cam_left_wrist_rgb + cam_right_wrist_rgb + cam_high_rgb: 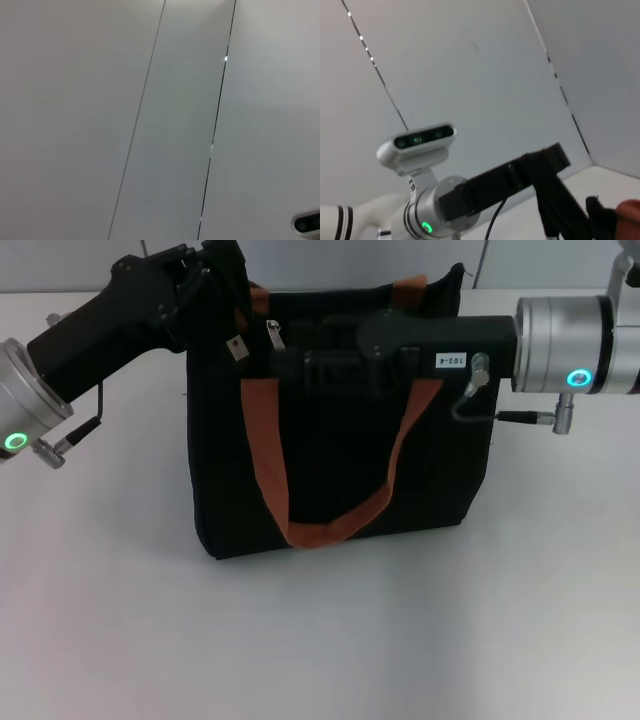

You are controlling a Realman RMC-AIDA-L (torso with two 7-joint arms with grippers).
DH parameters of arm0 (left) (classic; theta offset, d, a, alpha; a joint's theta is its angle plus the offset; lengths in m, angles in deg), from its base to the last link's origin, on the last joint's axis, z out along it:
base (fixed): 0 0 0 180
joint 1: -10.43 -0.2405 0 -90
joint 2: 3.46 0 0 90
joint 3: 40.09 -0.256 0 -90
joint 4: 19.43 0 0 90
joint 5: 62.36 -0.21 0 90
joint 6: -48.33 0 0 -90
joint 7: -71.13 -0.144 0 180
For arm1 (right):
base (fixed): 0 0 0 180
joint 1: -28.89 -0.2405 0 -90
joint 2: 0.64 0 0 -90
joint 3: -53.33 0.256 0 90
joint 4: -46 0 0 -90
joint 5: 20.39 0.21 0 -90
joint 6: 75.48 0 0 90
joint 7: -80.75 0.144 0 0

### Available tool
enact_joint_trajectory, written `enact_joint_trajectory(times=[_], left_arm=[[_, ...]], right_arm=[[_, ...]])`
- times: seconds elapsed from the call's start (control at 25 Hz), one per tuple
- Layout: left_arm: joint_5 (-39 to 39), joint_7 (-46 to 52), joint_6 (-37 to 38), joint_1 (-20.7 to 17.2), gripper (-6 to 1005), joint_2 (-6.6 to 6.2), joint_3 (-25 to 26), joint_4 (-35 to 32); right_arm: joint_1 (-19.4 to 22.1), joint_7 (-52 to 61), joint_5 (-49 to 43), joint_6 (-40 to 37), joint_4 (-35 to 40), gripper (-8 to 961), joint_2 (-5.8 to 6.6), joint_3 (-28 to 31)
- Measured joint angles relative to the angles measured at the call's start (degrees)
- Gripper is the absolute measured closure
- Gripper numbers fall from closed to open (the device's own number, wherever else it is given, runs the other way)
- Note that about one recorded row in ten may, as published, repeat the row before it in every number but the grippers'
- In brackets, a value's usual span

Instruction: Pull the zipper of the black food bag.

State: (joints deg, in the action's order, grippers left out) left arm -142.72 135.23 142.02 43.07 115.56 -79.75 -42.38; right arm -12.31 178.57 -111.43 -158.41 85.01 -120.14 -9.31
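Observation:
The black food bag [340, 490] stands upright on the white table, its orange-brown handle [330, 525] hanging down the front. A small silver zipper pull [273, 334] shows on the top edge near the bag's left end. My left gripper [215, 285] is at the bag's top left corner, against the fabric. My right gripper [300, 370] reaches in from the right, lying level over the bag's top, its tip just right of and below the pull. The right wrist view shows the left arm's black gripper [540, 172] and a bit of orange strap [630, 215]. The left wrist view shows wall and part of a wrist camera.
The white table [320, 640] spreads in front of and beside the bag. Grey wall panels [170, 120] stand behind. A small tag [237, 347] hangs by the bag's top left. The left arm's wrist camera [417, 142] shows in the right wrist view.

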Motion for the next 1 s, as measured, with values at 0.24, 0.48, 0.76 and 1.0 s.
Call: enact_joint_trajectory(times=[0.24,0.48,0.76,1.0], left_arm=[[-0.01,0.07,-0.33,0.81,966,-0.02,0.25,0.0],[0.0,-0.08,-0.54,1.52,966,0.03,-0.01,0.02],[-0.01,-0.18,-0.63,1.94,966,0.07,0.0,0.27],[0.0,-0.27,-0.63,2.24,966,0.07,0.01,0.53]], right_arm=[[1.61,4.82,-0.05,1.75,2.24,352,0.11,-0.69],[0.45,10.41,-0.61,2.75,2.48,352,0.23,-0.87],[-1.13,14.01,-0.96,3.29,2.56,352,0.23,-3.85],[-1.33,15.11,-0.99,4.81,2.66,353,0.23,-4.34]])
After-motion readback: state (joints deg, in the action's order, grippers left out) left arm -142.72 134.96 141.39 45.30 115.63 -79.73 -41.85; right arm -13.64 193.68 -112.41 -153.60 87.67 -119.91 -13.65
